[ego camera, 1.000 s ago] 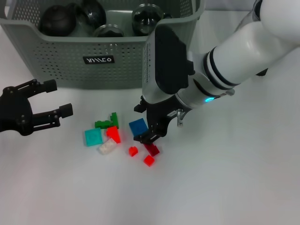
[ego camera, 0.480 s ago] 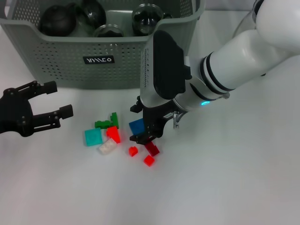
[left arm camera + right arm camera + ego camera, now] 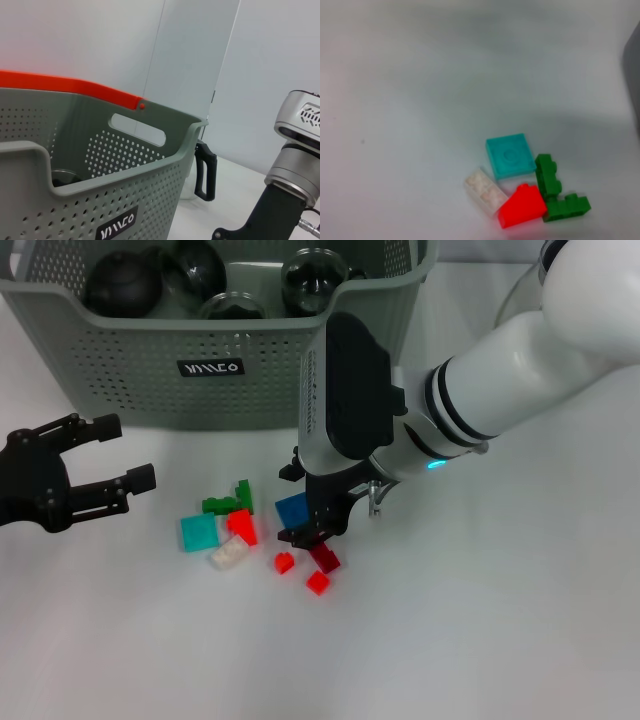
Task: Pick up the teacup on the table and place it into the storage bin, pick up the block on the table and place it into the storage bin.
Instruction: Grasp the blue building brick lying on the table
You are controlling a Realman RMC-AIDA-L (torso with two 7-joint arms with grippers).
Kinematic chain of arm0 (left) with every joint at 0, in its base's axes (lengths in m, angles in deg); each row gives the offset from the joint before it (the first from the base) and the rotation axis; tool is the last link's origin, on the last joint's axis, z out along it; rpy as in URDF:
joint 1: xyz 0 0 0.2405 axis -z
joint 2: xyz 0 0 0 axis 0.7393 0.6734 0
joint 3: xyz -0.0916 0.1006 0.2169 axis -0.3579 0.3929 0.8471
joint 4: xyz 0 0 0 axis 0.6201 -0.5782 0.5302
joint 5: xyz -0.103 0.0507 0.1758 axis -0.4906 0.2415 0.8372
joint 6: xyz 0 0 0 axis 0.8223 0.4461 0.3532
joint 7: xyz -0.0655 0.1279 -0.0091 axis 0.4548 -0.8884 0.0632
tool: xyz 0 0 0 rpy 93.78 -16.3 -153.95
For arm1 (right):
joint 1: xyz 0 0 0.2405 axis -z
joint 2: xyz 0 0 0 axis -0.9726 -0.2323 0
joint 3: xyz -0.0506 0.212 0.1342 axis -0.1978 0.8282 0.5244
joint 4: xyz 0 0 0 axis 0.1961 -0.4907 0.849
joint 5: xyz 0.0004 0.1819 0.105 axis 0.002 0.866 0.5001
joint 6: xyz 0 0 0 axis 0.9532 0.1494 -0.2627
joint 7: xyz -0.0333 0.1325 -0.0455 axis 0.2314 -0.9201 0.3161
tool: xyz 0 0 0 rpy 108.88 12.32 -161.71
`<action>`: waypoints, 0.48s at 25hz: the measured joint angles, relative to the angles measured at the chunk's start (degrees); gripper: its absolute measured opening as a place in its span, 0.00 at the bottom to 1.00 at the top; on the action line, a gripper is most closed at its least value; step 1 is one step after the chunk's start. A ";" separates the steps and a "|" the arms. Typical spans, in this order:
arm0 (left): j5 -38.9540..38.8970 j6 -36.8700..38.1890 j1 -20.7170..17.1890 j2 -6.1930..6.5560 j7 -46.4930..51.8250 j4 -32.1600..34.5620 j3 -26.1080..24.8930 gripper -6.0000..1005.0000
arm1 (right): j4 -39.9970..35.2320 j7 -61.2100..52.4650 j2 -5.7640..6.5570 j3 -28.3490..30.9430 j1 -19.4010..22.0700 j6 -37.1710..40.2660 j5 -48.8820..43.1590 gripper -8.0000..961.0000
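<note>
The grey-green storage bin point(image 3: 140, 360) stands at the back, and its perforated wall point(image 3: 100, 200) takes up the lower left of the left wrist view. Dark round vessels point(image 3: 122, 280) lie inside it; no teacup shows on the table. In front lies a cluster of blocks. My right gripper point(image 3: 291, 505) hangs low and open over it, one finger on each side of the blue block point(image 3: 291, 508). Close by lie teal point(image 3: 198, 532), green point(image 3: 230, 502), orange-red point(image 3: 242, 526) and white point(image 3: 228, 554) blocks. The right wrist view shows the teal point(image 3: 510, 156), white point(image 3: 485, 192), orange-red point(image 3: 522, 206) and green point(image 3: 552, 192) ones. My left gripper point(image 3: 112, 452) rests open at the left.
Small red blocks point(image 3: 318, 583) and a dark red one point(image 3: 325, 559) lie just in front of the right gripper. A black teapot handle point(image 3: 205, 170) shows beside the bin's corner. The right arm point(image 3: 480, 380) reaches in from the back right across the white table.
My right gripper has shifted slightly to the left and settled around the blue block. The left arm and the other blocks have not moved.
</note>
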 joint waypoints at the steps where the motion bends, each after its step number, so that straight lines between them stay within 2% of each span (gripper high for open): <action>1: 0.00 -0.02 0.00 0.00 0.00 0.00 0.00 0.86 | 0.12 0.18 -0.01 -0.28 0.03 -0.20 0.37 0.83; 12: 0.00 -0.02 0.02 0.00 0.00 -0.09 0.00 0.86 | 1.41 1.38 -0.02 -0.74 -0.17 -1.06 1.89 0.83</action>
